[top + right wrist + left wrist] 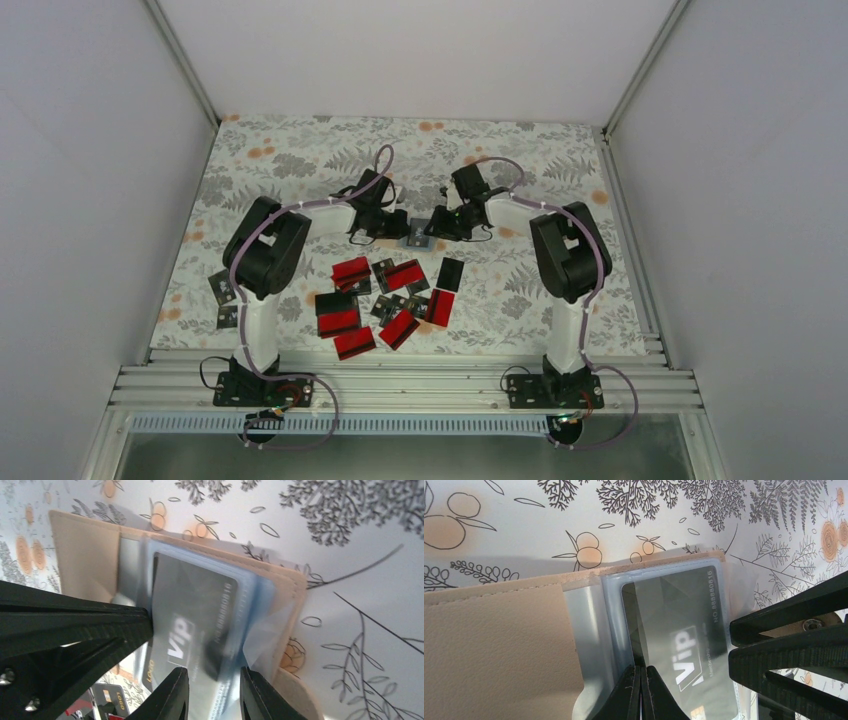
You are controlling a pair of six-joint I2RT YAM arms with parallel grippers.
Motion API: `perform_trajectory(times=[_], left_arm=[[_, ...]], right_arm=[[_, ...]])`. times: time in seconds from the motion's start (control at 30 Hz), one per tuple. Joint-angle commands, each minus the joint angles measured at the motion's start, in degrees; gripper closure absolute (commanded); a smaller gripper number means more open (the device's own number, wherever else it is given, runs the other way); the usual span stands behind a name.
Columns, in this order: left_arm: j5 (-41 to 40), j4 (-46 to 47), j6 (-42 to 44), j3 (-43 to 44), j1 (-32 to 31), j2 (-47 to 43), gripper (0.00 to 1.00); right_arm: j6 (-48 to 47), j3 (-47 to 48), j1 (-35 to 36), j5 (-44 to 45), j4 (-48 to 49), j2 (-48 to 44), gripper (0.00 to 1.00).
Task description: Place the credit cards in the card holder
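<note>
One glossy card (674, 625) in tan card holder (499, 645).

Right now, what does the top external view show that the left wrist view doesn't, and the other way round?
Top only: the loose credit cards spread over the table's near half. Left wrist only: the VIP print on the black card inside a clear sleeve, and the left hand pinched shut on that sleeve, it seems. Both: the card holder, the right hand at it, the table.
</note>
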Motion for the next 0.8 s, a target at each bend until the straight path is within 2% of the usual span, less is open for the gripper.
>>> perform_trajectory(times=[0.0,0.77], left_arm=[[-1.8,-2.21,1.2,0.0,-0.28,2.68,0.97],[-0.59,-1.97,1.45,0.43,-0.8,3.53,0.98]], right_arm=[[-0.99,-1.51,-0.2,3.17,-2.58,-1.9,0.72],[-0.5,1.32,-0.29,-3.02,0.05,1.33,0.72]])
